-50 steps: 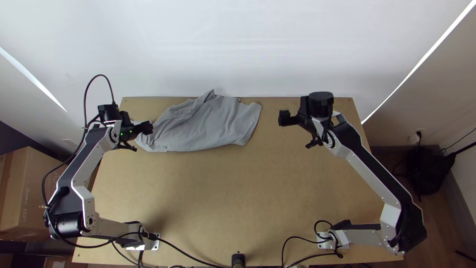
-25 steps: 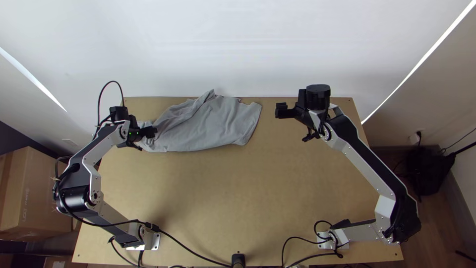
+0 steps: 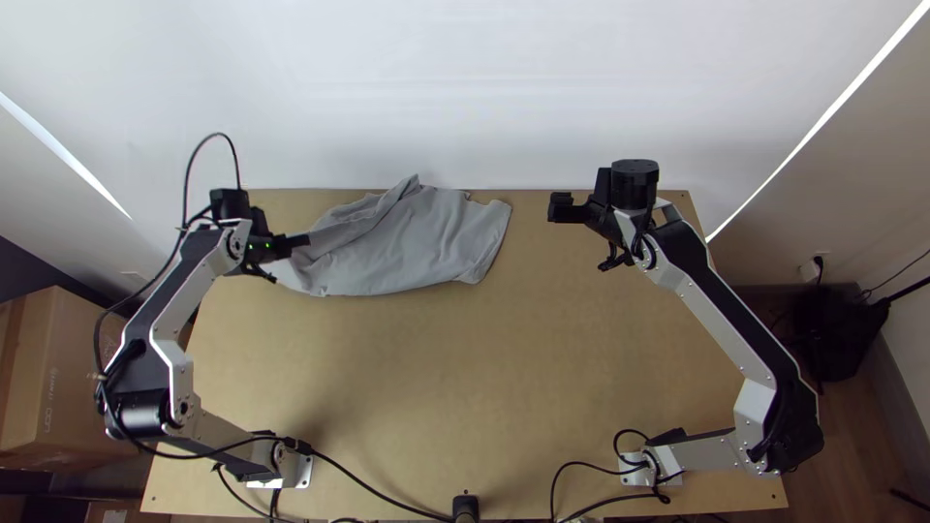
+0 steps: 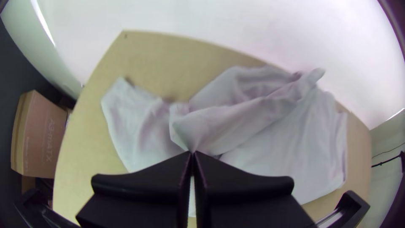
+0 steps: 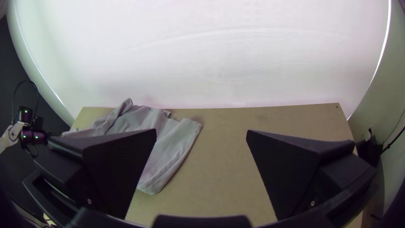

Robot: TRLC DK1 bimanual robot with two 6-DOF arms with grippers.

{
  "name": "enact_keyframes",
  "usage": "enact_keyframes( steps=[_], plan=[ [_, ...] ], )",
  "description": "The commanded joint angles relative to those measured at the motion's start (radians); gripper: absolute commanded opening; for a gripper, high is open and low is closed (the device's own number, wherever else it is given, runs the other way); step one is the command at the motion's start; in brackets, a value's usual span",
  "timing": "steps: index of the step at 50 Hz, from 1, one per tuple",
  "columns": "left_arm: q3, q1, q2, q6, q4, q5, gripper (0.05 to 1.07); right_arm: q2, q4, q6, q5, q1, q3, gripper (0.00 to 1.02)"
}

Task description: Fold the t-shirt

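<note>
One grey t-shirt (image 3: 417, 242), rumpled, was found along the bench's (image 3: 436, 378) far edge toward the left corner, a fold pinched in the closed left pincer (image 4: 193, 153), just shifted toward that edge, straightening presumably being begun; the right pincer (image 5: 201, 131), wide-spread, was held apart.

- Tabletop (image 3: 436, 387): light wood.
- Shirt (image 3: 426, 242): grey, rumpled and unevenly spread across the far left and middle, up to the far edge.
- Left base (image 3: 303, 472) and right base (image 3: 635, 477): near the near edge.
- Black cables (image 3: 368, 494): trailing beside both bases, curving toward the near edge.
</note>
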Motion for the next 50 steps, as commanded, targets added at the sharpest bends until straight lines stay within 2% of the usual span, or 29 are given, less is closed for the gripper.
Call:
enact_keyframes(
  steps=[1, 17, 35, 46, 50],
  plan=[
    [0.077, -0.058, -0.132, -0.035, -0.033, 0.007, 0.07, 0.004, 0.0, 0.024, 0.002, -0.005, -0.016, 0.98],
    [0.062, -0.297, -0.273, -0.109, -0.241, 0.006, 0.07, -0.029, -0.003, 0.032, 0.002, -0.02, -0.042, 0.98],
    [-0.2, -0.65, -0.442, -0.123, -0.241, 0.007, 0.07, -0.036, -0.004, 0.027, 0.002, -0.038, -0.059, 0.98],
    [-0.271, -0.704, -0.399, -0.101, -0.218, 0.01, 0.07, -0.024, -0.004, 0.022, 0.002, -0.038, -0.061, 0.98],
    [-0.306, -0.712, -0.374, -0.089, -0.234, 0.115, 0.08, -0.022, -0.004, 0.019, 0.002, -0.038, -0.064, 0.99]
  ],
)
